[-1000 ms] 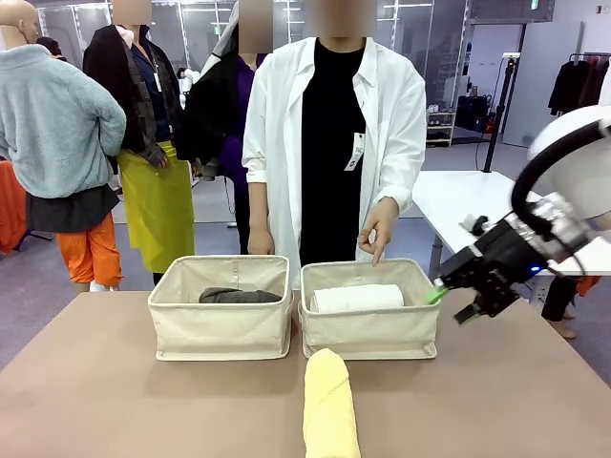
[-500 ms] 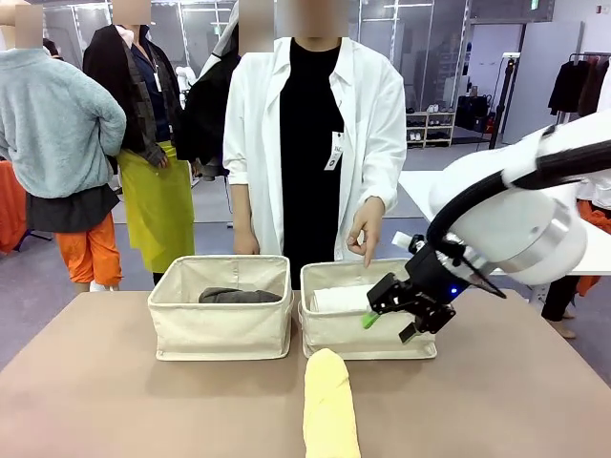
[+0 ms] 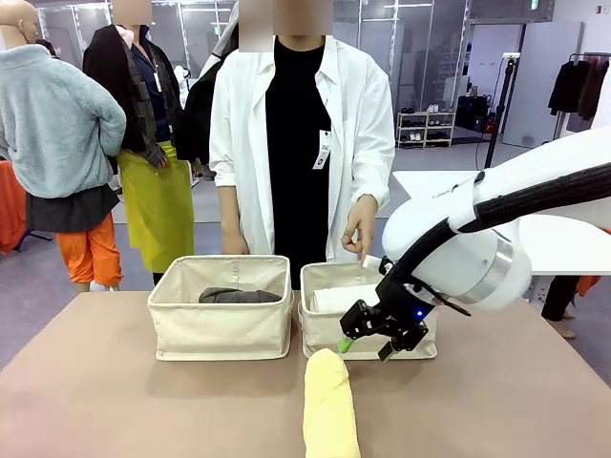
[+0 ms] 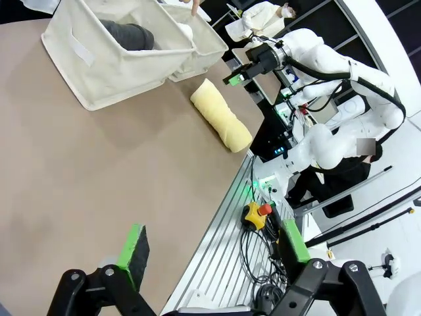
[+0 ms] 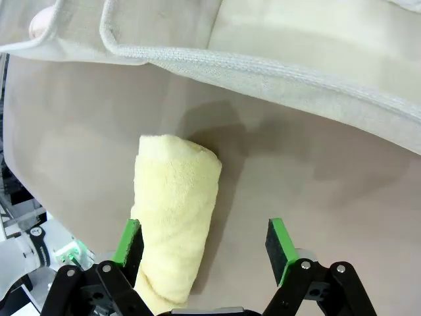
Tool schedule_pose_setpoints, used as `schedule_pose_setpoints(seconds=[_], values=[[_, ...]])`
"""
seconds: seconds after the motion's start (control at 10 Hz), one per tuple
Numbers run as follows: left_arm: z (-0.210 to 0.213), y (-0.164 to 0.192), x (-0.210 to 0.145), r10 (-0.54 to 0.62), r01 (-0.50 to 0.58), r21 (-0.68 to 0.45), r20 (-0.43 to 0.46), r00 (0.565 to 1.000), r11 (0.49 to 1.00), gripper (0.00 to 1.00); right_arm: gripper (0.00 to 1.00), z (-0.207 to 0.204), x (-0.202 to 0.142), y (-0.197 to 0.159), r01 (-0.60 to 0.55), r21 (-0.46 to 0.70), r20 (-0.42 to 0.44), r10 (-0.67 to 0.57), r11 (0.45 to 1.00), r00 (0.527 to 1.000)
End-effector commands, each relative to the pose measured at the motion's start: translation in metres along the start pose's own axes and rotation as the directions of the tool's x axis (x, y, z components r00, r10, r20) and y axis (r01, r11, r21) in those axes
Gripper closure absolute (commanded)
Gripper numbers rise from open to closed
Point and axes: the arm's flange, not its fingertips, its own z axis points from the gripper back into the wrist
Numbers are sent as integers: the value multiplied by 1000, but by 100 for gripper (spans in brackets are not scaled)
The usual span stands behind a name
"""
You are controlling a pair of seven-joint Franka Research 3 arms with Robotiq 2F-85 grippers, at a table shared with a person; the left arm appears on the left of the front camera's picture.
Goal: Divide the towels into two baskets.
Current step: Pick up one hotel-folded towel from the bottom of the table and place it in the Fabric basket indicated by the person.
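Spanning the scene, a brown table (image 3: 115, 382) is shared. Two canvas baskets (image 3: 221, 307) are set at 12 o'clock, holding a dark grey towel (image 3: 239, 296) and a white towel (image 3: 336, 298). At 6 o'clock lies the pale yellow towel (image 3: 329, 405), approached by the right gripper (image 3: 364, 346), wide open and empty, seemingly for grasping. The left gripper (image 4: 214, 253) is parked open, empty.

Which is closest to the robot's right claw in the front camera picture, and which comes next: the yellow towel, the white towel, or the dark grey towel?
From the right gripper:
1. Yellow towel, on the table just below it, in front of the baskets.
2. White towel, in the right basket just behind it.
3. Dark grey towel, in the left basket.
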Motion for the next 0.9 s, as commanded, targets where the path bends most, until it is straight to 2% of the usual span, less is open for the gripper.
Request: schedule_pose_setpoints(seconds=[0.0,0.1,0.6,0.7,0.8], values=[[-1,-5,-3,-14,14,-7,15,1000,1000,0,6,6,-7,2,46,143,-127,-28,989,991],[-1,-5,-3,-14,14,-7,15,1000,1000,0,6,0,0,0,0,0,0,0,1000,1000],[-1,-5,-3,-14,14,-7,15,1000,1000,0,6,1,1,0,4,19,-16,-4,1000,1000],[-1,-5,-3,-14,14,-7,15,1000,1000,0,6,-7,2,15,-37,49,-7,37,998,999],[-1,-5,-3,-14,14,-7,15,1000,1000,0,6,-18,3,26,-30,-8,-44,29,1000,999]])
